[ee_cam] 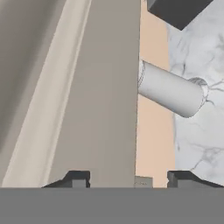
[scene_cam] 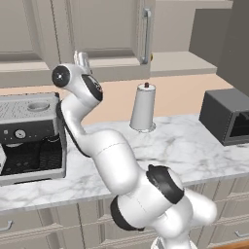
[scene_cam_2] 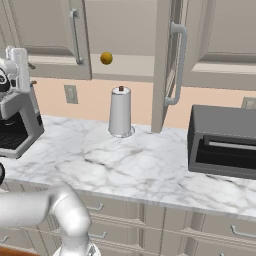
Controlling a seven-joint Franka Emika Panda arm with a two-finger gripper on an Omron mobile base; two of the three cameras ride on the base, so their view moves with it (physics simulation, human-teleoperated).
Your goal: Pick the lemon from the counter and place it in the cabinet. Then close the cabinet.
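The lemon (scene_cam_2: 106, 58) sits inside the open cabinet (scene_cam_2: 125, 35) above the paper towel roll (scene_cam_2: 120, 111) on the marble surface (scene_cam_2: 125, 165), while the empty claw (ee_cam: 130, 178) stands parted at a cabinet door's edge.

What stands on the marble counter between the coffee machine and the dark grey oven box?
In the right base view, a white paper towel roll on the white marble counter.
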